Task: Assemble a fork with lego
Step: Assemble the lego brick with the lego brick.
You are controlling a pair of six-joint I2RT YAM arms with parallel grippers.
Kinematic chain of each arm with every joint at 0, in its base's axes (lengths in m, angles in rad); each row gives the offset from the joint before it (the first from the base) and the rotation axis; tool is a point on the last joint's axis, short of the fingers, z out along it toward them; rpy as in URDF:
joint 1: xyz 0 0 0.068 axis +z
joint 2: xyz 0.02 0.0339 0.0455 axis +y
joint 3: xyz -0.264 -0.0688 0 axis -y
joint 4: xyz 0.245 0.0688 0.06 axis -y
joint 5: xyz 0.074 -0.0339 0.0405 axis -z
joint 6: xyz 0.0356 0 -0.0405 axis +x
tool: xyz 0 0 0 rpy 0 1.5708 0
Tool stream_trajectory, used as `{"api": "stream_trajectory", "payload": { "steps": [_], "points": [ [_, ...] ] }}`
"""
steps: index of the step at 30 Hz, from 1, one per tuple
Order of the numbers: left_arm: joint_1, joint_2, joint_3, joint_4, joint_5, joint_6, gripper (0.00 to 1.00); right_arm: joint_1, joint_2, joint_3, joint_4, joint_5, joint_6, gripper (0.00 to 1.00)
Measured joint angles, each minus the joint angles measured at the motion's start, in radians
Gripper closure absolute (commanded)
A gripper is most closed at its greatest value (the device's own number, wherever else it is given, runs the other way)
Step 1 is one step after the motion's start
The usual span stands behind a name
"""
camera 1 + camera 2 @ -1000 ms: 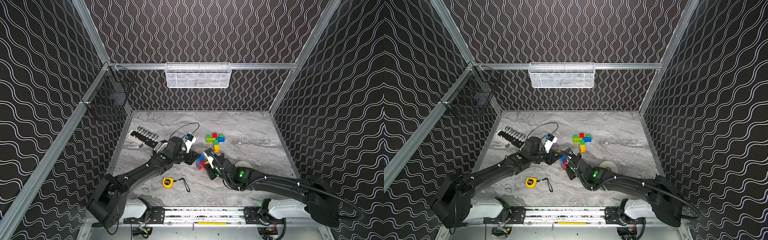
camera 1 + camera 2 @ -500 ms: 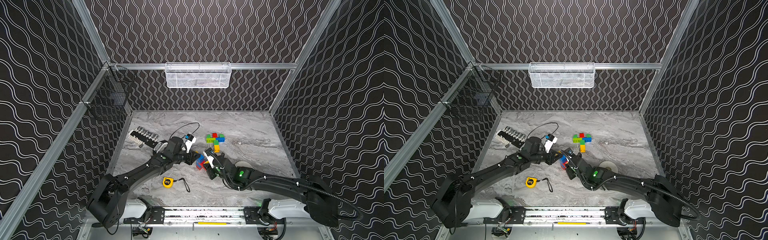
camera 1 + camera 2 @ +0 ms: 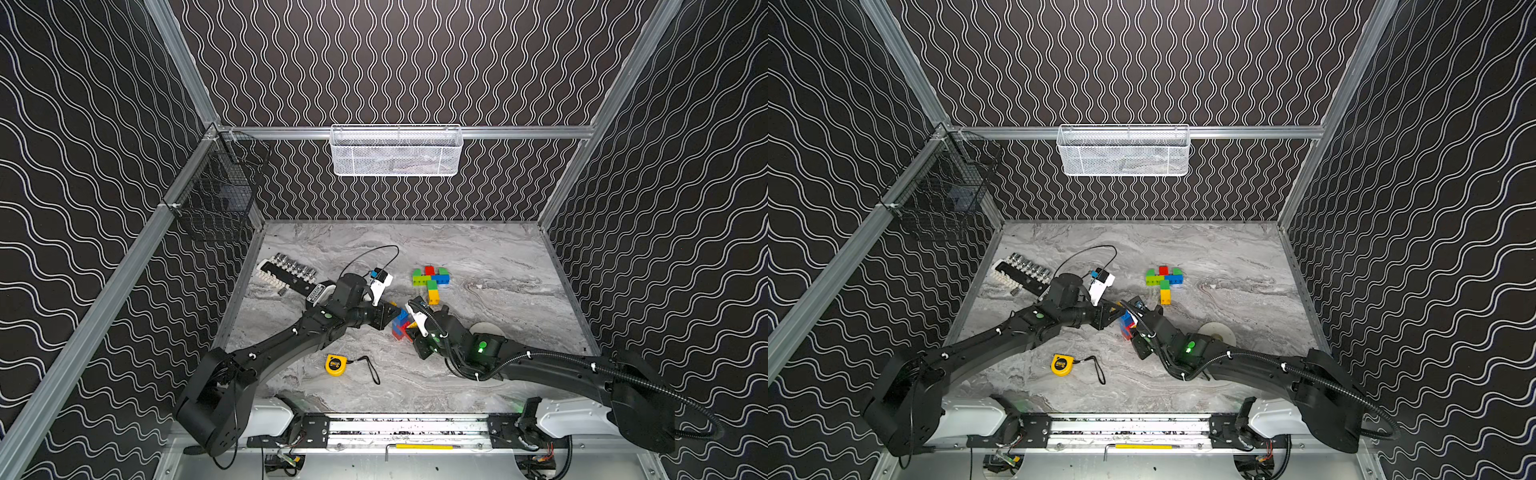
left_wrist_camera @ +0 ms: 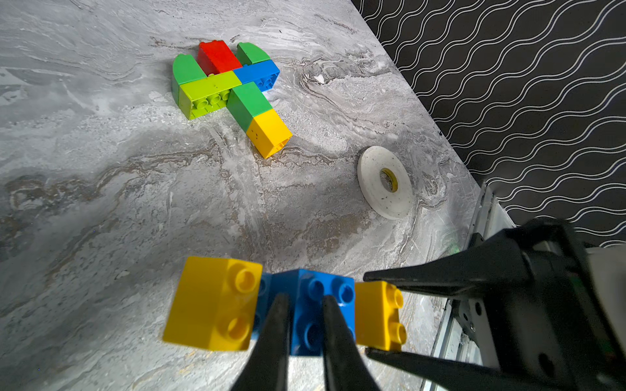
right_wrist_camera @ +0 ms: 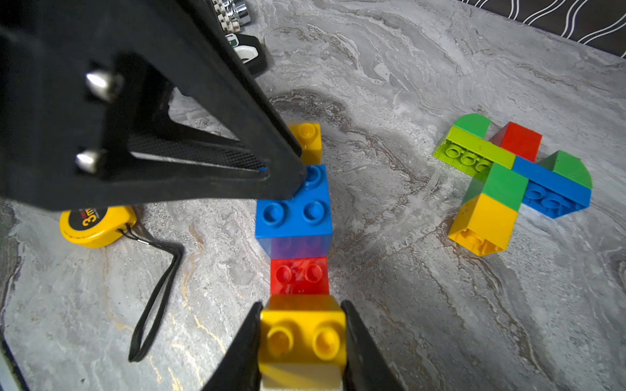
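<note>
Both top views looked steeply down from the front at the whole table (image 3: 478,249). My wrist cameras sat close, sharing the blue brick (image 4: 311,294).

The middle of the marble table (image 3: 498,257) was blocked: the left gripper (image 4: 305,296), closed on a blue brick (image 5: 293,216), and the right gripper (image 5: 301,304), closed on a yellow brick (image 5: 303,335), met there. The left arm (image 3: 286,347) and the right arm (image 3: 548,365) lay across the front half. Just behind stood the brick cluster (image 3: 430,279). A white tape roll (image 4: 384,182) lay beside the right arm, a yellow tape measure (image 3: 335,365) in the front gap between the arms, and a socket rail (image 3: 289,272) at the table's left edge. Open surface lay along its back edge and in the back right part.
</note>
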State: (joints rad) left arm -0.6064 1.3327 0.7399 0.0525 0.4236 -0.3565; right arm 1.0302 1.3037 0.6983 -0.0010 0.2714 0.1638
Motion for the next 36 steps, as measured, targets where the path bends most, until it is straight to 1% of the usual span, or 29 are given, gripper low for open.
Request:
{"api": "stream_trajectory", "payload": {
  "steps": [36],
  "points": [
    [0.000, 0.000, 0.000, 0.003, -0.003, 0.016, 0.82, -0.010, 0.026, 0.003, 0.020, -0.030, -0.018, 1.00]
  ]
}}
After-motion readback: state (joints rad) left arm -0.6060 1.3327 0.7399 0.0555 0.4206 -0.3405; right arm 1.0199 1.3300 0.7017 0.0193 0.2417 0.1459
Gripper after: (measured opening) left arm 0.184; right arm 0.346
